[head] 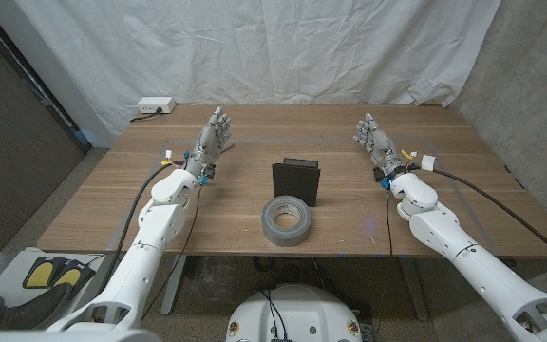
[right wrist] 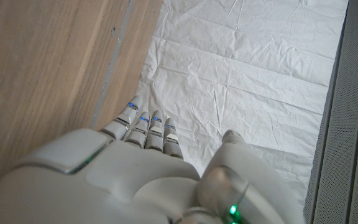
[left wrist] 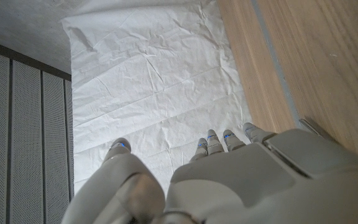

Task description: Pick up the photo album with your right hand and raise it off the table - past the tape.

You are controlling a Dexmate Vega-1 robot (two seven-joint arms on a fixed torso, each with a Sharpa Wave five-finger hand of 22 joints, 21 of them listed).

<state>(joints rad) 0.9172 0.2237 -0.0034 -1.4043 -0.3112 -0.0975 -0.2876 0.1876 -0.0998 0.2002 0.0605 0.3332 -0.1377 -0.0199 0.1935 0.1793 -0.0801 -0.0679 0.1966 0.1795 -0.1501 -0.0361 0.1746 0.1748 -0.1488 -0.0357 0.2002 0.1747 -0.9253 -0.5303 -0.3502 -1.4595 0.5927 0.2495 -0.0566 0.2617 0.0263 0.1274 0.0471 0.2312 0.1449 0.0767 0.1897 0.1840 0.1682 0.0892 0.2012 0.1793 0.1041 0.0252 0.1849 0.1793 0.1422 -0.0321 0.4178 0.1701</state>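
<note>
Photo album (head: 296,180) untouched; right hand (head: 376,141) open, empty

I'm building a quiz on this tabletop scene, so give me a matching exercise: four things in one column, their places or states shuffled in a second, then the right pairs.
Things:
1. photo album
2. tape roll
3. right hand
4. white box

Places or states:
A. lying near the table's front edge, centre
B. at the table's far left corner
C. standing upright mid-table, just behind the roll
D. open, holding nothing, on the table's right side

Pairs: 1-C, 2-A, 3-D, 4-B
</note>
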